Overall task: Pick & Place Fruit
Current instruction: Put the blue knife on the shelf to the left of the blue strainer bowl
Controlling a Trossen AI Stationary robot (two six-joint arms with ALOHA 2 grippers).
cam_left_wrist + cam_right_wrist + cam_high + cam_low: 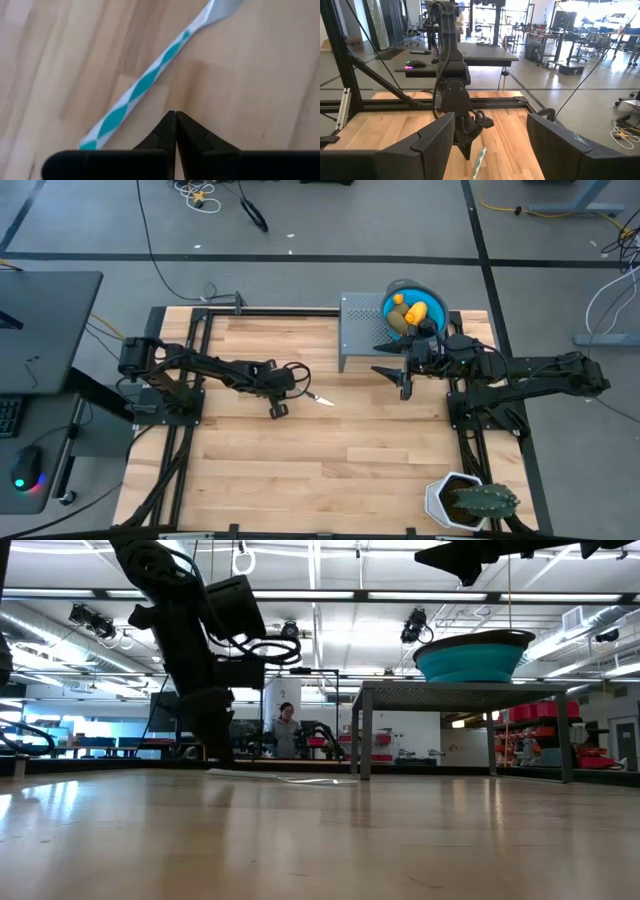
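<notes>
My left gripper (pixel 175 116) is down at the wooden table (pixel 300 450), near its middle toward the far edge, with both fingers (pixel 159 134) pressed together and nothing between them. The knife with the teal-and-white patterned handle (pixel 145 82) lies flat on the wood just beside my fingertips, not gripped. My right gripper (pixel 404 387) hangs above the table by the right end of the far edge, its fingers (pixel 432 137) spread wide and empty. Just behind it, the fruit (pixel 410 313), yellow and olive pieces, sits in the blue bowl (pixel 434 302) on the grey metal stand (pixel 360 330) at the far edge.
</notes>
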